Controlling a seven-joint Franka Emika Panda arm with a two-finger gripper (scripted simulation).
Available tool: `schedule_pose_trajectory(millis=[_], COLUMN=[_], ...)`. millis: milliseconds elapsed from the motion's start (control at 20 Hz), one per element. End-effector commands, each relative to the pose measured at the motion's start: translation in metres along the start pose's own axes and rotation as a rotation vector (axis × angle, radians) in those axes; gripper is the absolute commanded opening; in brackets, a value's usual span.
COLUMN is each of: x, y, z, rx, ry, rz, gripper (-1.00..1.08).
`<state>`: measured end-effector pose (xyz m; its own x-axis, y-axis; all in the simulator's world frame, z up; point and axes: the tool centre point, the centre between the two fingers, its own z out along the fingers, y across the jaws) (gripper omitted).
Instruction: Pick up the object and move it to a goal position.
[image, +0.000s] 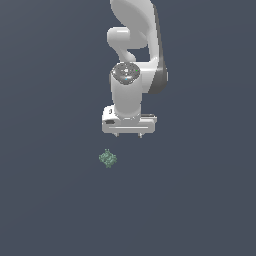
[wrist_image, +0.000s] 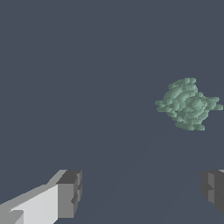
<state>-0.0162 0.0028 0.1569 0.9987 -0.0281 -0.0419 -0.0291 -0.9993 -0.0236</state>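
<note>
The floor (image: 50, 200) is a plain, dark blue-grey surface in both views, and the only things on or over it are the arm (image: 134, 60) and the lump (image: 107, 159). Nothing lies between the gripper (image: 128, 135) and the lump.

The lump is a small, mottled green, bumpy thing, roughly diamond-shaped, far smaller than the gripper. In the exterior view it sits on the floor below the gripper and a little toward the exterior view's left, near the gripper but apart from it. The gripper touches nothing.

The gripper's two fingers stand wide apart with only bare floor between them, so the claw is open and holds nothing. In the exterior view only short finger stubs show beneath the white hand body, one under each end of it.

The exterior view shows the lower part of the white arm, its joints stacked above the hand and the wrist pointing down at the floor. It gives the lump as little more than a green speck.

The wrist view shows none of the arm above the hand, but it gives the two grey fingertips (wrist_image: 70, 194) at the frame's edge and the lump (wrist_image: 188, 104) much larger, with its knobbly surface and paler green patches plain. There the lump lies outside the gap between the fingers, closer to one finger than the other.
</note>
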Motion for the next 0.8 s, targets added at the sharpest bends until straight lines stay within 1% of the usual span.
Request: schedule_pose_trajectory(millis=[0, 150, 450, 750], x=[0.0, 0.0, 0.0, 0.0], y=[0.0, -0.003, -0.016, -0.015], z=[0.0, -0.002, -0.01, -0.009], rx=[0.0, -0.002, -0.012, -0.012], ry=[0.0, 0.001, 0.009, 0.009], rz=[0.0, -0.013, -0.077, -0.082], gripper=[1.0, 1.0, 1.0, 1.0])
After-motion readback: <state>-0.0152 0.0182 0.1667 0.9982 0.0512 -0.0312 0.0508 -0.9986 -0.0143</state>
